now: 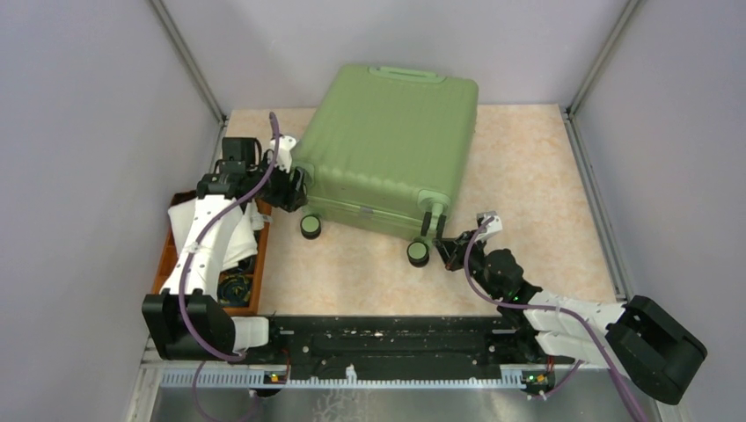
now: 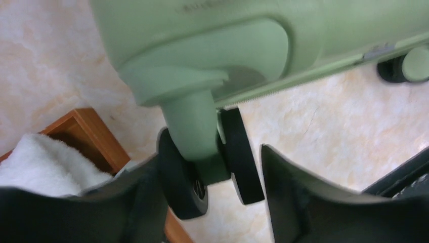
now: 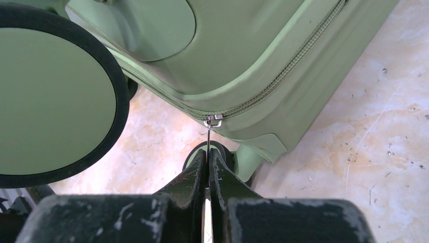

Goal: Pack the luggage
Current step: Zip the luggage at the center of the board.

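Right wrist: zipper pull [image 3: 209,137] pinched in the right gripper [image 3: 208,167].
From there the zipper [image 3: 273,84] runs up and rightward along the luggage [image 3: 263,40]; the left gripper [image 2: 207,167] stands apart, straddling a wheel [image 2: 177,187].

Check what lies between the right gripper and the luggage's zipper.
Only the thin zipper pull, pinched in the shut right gripper; the right wrist view shows it.

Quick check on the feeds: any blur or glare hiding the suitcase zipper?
Top external: even light, no glare on the light-green ribbed hard-shell suitcase. Left wrist: close-up is soft, the black caster wheel and shell blurred. Right wrist: sharpest, the thin metal zipper pull reads clearly.
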Controlling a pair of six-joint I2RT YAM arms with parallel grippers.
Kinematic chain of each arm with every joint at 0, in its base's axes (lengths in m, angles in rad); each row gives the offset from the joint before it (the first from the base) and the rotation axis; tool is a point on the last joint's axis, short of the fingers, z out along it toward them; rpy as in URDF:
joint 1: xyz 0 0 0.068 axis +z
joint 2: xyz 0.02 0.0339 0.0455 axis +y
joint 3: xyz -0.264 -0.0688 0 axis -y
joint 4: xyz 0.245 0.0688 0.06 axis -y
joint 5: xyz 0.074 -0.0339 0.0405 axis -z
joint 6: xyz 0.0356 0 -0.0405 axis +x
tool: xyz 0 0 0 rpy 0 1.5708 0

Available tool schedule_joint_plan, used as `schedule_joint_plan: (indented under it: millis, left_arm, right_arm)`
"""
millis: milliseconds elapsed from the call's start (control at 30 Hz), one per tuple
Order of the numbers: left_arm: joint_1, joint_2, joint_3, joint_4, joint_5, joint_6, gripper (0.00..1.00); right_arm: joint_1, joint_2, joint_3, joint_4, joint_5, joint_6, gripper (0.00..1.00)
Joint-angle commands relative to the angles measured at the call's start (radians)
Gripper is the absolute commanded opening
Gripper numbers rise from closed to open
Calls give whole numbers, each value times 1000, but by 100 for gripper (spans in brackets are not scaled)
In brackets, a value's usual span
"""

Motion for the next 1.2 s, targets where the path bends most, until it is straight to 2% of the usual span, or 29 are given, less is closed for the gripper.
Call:
schedule_joint_plan:
  millis: [0, 167, 200, 233, 567, 733, 900, 1167]
  left_arm:
    - [5, 24, 84, 62, 85, -11, 56]
    - [4, 33, 120, 53, 62, -2, 9]
    - [5, 32, 127, 50, 61, -3, 2]
    - [4, 28, 139, 44, 67, -2, 0]
    - [-6, -3, 344, -61, 183, -62, 0]
    - [-16, -19, 283, -63, 215, -80, 0]
    - [-21, -36, 179, -46, 253, -94, 0]
    - [-32, -30, 242, -48, 270, -116, 0]
  right_arm:
    - [20, -25, 22, 43, -26, 12, 0]
    - [20, -37, 20, 31, -28, 9, 0]
    - [20, -38, 20, 30, -29, 8, 0]
    - [20, -39, 19, 28, -29, 9, 0]
    - [22, -100, -1, -7, -24, 18, 0]
    - [28, -51, 2, 42, -35, 37, 0]
    - [93, 26, 26, 121, 14, 32, 0]
    - [265, 171, 98, 276, 171, -24, 0]
